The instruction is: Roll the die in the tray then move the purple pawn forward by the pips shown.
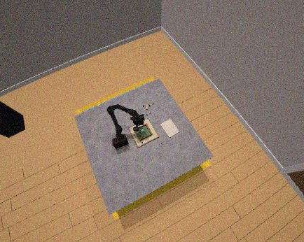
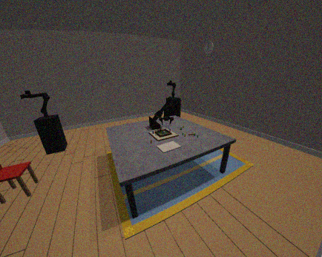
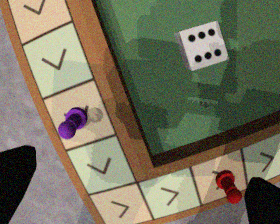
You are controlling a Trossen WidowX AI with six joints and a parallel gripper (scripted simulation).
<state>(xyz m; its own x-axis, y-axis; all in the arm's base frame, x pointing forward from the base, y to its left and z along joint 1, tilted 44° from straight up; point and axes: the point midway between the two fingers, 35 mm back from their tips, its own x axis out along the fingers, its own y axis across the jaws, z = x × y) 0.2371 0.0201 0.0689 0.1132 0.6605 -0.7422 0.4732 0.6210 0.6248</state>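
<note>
The white die [image 3: 203,46] lies in the green tray [image 3: 141,65], its top face showing two rows of three pips. The purple pawn [image 3: 73,121] stands upright on a cream square of the board's left side in the wrist view, between two pale green squares. Arrows there point down to the corner, then right. My gripper [image 3: 143,176] [image 1: 136,129] is open and empty, above the board [image 1: 153,139] [image 2: 153,137]. In the wrist view the purple pawn is just above and right of the left finger, not touched. The red pawn [image 3: 228,186] stands near the right fingertip on the lower side.
A pale sheet [image 1: 169,128] [image 2: 168,146] lies beside the board. A small orange piece [image 1: 161,143] [image 2: 150,141] lies near the board's corner. Several small pieces, among them a tan block [image 1: 147,107], lie beyond the board. A blue piece [image 1: 142,142] is on the board's rim side.
</note>
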